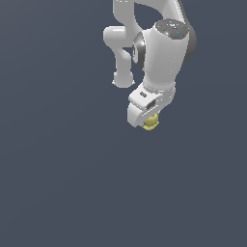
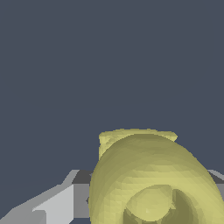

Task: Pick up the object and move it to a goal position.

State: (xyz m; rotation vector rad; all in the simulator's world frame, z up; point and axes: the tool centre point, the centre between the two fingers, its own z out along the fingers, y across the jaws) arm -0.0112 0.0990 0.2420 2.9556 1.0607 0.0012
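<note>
The object (image 1: 151, 122) is a small pale-yellow rounded knob, showing just under the white arm's hand in the exterior view. My gripper (image 1: 149, 120) stands directly over it, and its fingers are hidden behind the hand. In the wrist view the object (image 2: 148, 175) fills much of the picture, very close to the camera, its ringed hollow face turned toward the lens. A grey finger (image 2: 57, 203) shows beside it, right against its side. The other finger is partly hidden by the object.
A plain dark grey-blue surface (image 1: 58, 183) fills both views. The white arm (image 1: 159, 53) rises toward the top of the exterior view.
</note>
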